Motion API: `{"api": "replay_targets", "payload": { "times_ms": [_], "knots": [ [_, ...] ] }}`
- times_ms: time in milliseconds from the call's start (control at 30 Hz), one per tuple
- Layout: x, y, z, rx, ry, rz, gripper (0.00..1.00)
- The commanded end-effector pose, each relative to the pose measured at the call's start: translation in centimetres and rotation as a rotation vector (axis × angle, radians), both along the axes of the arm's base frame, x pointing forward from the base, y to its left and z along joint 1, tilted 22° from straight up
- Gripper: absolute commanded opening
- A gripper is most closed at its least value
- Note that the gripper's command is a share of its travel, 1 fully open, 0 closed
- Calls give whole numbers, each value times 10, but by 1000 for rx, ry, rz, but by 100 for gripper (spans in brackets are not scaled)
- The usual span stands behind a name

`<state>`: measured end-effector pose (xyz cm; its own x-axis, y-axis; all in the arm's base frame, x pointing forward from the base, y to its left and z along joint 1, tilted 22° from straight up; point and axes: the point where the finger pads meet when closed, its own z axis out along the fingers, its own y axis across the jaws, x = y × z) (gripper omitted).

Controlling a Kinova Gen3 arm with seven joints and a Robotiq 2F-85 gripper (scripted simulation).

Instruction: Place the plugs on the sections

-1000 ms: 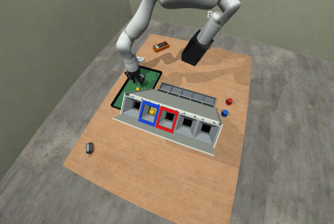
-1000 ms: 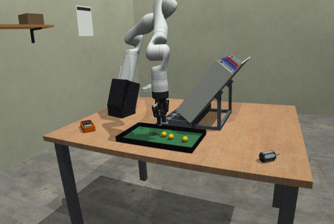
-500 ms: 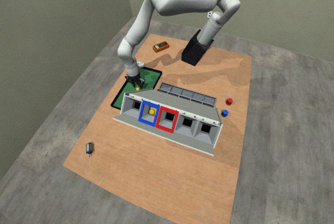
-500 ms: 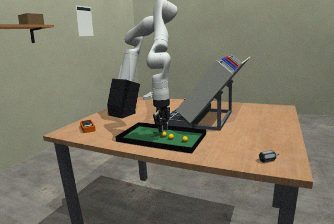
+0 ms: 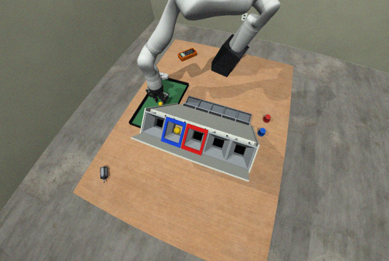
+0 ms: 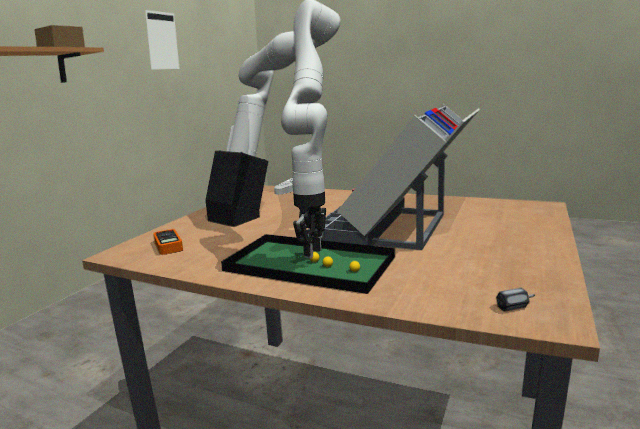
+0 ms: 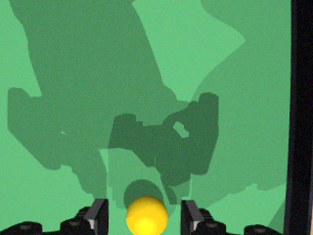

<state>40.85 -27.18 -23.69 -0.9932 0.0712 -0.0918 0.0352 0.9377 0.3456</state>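
And here are the jaws (image 5: 163, 98) (image 6: 312, 249), low over the green-floored marble tray (image 5: 134, 124) (image 6: 295, 277) (image 7: 300, 117), fingers parted and gripping nothing! From the wrist, one yellow marble (image 5: 160, 103) (image 6: 314, 256) (image 7: 147, 215) shows in the gap between the two fingertips, free of both. Two more in that tray: a middle marble (image 6: 327, 261) just beside it, and an outer marble (image 6: 354, 266) farther along, nearer the tray's end. Up at the sloping cover (image 5: 204, 116) (image 6: 398, 176), a fourth yellow marble (image 5: 177, 130) sits inside the blue-banded funnel (image 5: 172, 145) (image 6: 433, 121), with the red-banded funnel (image 5: 192, 151) (image 6: 445, 118) right next door, dark opening showing. At the foot of the slope runs the row of grey sections (image 5: 216, 107) (image 6: 343, 234), and neither plug is on it! The red plug (image 5: 266, 118) and the blue plug (image 5: 261, 131) stand near each other on the counter (image 5: 188, 195) (image 6: 480, 259), off beyond the opposite end from the tray. Over by the black arm base (image 5: 223, 59) (image 6: 232, 186), an orange multimeter (image 5: 187, 54) (image 6: 168, 241) lies on the wood.
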Motion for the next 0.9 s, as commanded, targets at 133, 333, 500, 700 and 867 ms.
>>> {"api": "replay_targets", "payload": {
  "times_ms": [133,333,500,700,867],
  "knots": [
    [1,-1,-1,-2,-2,-1,50],
    [1,-1,-1,-2,-2,-1,50],
    [2,3,-8,-2,-2,-1,50],
    [2,3,-8,-2,-2,-1,50],
    [2,3,-8,-2,-2,-1,50]
  ]
}}
